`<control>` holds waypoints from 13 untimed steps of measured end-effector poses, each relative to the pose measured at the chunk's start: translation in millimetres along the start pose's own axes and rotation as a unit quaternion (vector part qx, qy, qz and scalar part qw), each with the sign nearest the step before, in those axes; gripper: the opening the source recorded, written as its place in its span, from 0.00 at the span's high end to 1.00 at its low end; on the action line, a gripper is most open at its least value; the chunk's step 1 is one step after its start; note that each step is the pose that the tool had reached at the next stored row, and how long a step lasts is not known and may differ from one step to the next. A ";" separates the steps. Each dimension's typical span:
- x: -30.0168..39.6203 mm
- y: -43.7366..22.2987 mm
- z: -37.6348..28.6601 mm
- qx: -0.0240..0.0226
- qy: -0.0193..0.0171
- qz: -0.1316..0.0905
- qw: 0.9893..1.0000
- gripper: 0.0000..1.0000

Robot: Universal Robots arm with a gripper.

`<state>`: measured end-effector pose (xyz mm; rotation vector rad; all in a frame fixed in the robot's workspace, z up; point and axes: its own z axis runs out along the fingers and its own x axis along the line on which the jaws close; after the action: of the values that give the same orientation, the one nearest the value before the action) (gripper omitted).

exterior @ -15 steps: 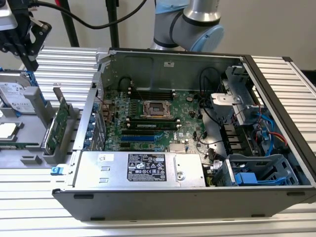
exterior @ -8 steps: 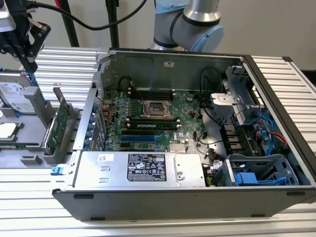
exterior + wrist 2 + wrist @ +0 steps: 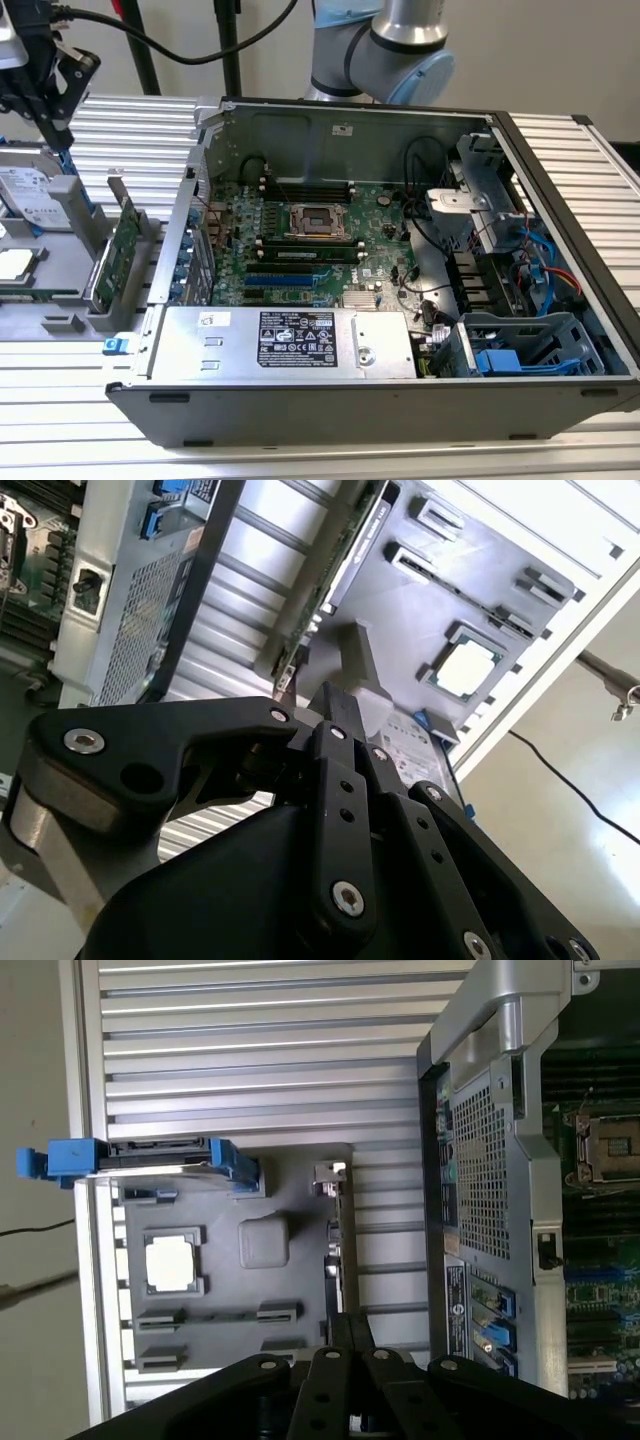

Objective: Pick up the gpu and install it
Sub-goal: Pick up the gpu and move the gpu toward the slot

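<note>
The gpu is a thin green card standing on edge in a slot of the grey tray, just outside the open computer case on the exterior view's left. I see it edge-on in both wrist views, as gpu and gpu. My black gripper hangs above the tray near the hard drive, up and to the exterior view's left of the card, not touching it. Its fingers meet with nothing between them; the gripper and the gripper look shut in both wrist views.
The tray also holds a silver hard drive in a blue carrier and a CPU chip. Inside the case lie the green motherboard with blue card slots, the power supply and cables. Ribbed metal table surrounds everything.
</note>
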<state>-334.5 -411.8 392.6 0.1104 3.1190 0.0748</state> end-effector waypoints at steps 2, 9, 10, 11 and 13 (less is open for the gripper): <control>-0.1 -1.9 -0.1 0.000 0.000 0.000 1.000 1.00; -0.6 -8.4 -0.4 0.000 0.001 0.000 1.000 1.00; -0.6 -9.4 -0.4 0.000 0.001 0.000 1.000 1.00; -0.6 -10.3 -0.4 0.000 0.001 0.000 1.000 1.00; -0.7 -12.2 -0.5 0.000 0.001 0.000 1.000 1.00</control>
<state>-334.6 -424.0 392.6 0.1106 3.1212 0.0750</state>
